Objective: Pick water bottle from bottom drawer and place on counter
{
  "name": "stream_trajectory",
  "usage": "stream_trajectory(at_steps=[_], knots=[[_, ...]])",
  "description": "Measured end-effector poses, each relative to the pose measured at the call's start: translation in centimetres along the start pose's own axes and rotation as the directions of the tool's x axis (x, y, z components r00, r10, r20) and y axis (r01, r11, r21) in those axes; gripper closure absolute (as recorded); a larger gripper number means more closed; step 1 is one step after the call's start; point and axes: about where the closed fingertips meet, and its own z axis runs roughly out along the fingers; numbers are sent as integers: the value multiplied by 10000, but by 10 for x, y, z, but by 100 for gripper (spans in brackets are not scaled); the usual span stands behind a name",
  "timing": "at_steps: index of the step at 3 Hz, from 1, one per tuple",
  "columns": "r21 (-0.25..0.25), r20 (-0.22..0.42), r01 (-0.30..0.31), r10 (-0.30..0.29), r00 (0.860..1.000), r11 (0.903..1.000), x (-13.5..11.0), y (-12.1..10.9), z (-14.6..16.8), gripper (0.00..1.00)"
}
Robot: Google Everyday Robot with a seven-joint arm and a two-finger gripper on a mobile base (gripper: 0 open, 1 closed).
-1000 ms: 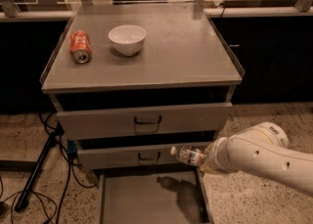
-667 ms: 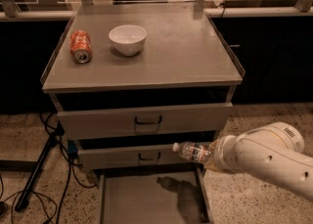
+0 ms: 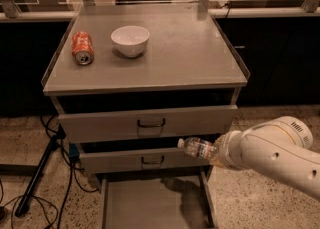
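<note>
Clear plastic was what I saw first: the water bottle [image 3: 197,147] hung almost level in the air, its white cap pointing left, in front of the lower grey drawer front [image 3: 142,160] and above the open bottom drawer [image 3: 150,203]. My gripper [image 3: 214,152] sat at the bottle's right end, mostly hidden by the white arm [image 3: 270,153] coming in from the right; its fingers were closed around the bottle's base. The drawer floor showed only a shadow. Up on the counter [image 3: 175,48], well apart from the bottle, an orange soda can [image 3: 82,48] lay on its side just left of a white bowl [image 3: 130,40]
</note>
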Motion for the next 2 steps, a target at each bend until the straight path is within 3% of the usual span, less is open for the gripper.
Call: stream_trajectory(at_steps=[1,2], knots=[[636,63,204,-208,9998,9978,-6,-22,-28,100],[1575,83,530,-550,9985,9861,-15,-44,-69,100]])
